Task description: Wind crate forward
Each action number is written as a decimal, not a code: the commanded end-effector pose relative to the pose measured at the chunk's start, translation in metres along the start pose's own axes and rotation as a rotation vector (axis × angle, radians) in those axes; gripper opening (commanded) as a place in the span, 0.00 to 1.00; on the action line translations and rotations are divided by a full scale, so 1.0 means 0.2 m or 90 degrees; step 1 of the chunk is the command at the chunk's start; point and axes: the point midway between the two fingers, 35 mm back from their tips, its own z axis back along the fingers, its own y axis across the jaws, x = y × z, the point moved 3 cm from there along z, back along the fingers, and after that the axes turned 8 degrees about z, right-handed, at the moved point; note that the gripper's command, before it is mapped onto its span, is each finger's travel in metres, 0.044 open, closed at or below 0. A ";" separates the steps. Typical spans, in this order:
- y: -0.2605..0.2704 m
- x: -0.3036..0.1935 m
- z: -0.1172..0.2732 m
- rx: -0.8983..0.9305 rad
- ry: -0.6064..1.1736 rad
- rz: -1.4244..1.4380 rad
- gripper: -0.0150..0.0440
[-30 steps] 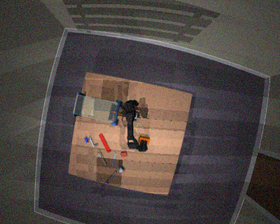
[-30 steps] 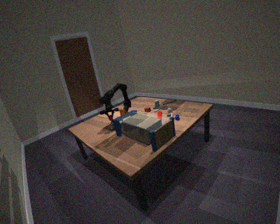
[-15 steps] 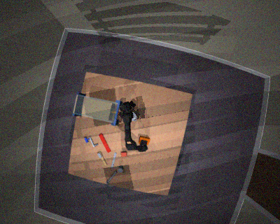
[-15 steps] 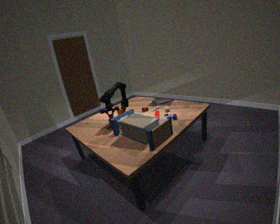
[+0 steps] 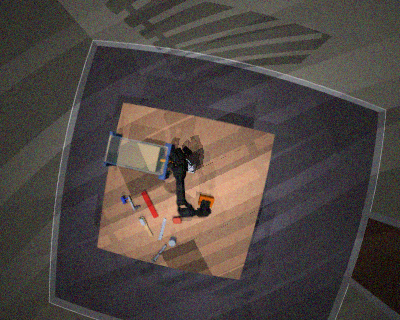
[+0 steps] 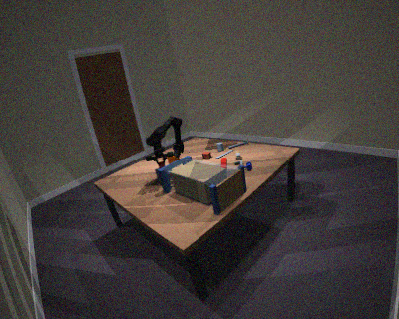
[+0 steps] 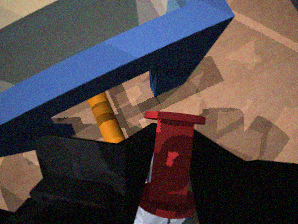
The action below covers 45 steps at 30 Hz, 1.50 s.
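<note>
My gripper (image 5: 186,157) (image 6: 161,160) (image 7: 170,130) is shut on the red spool-shaped grip (image 7: 172,175) of the winch handle, just outside the cubby's mouth. Pale metal (image 7: 162,219) shows below the grip. The handle's key end and the winch are not visible clearly, so I cannot tell whether the key sits in the hole. The guard cubby (image 5: 110,145) (image 6: 165,182) has blue end frames and see-through panels; its blue mouth frame (image 7: 120,52) crosses the wrist view. An orange strap-like bar (image 7: 104,117) runs from under that frame towards the fingers. I cannot make out the crate.
The cubby's blue posts stand close beside the gripper. A red bar (image 5: 149,204), a red block (image 5: 177,220) (image 6: 206,155), a grey cylinder (image 5: 172,242) (image 6: 220,146), a blue-ended tool (image 5: 124,199) (image 6: 248,166) and other tools lie on the bench. An orange block (image 5: 206,200) is by the arm's base.
</note>
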 end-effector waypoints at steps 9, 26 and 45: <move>0.19 -0.02 -0.01 0.031 0.015 -0.001 0.25; 0.32 -0.07 0.03 0.032 0.015 -0.002 0.25; 0.43 -0.16 0.08 0.033 0.017 -0.003 0.25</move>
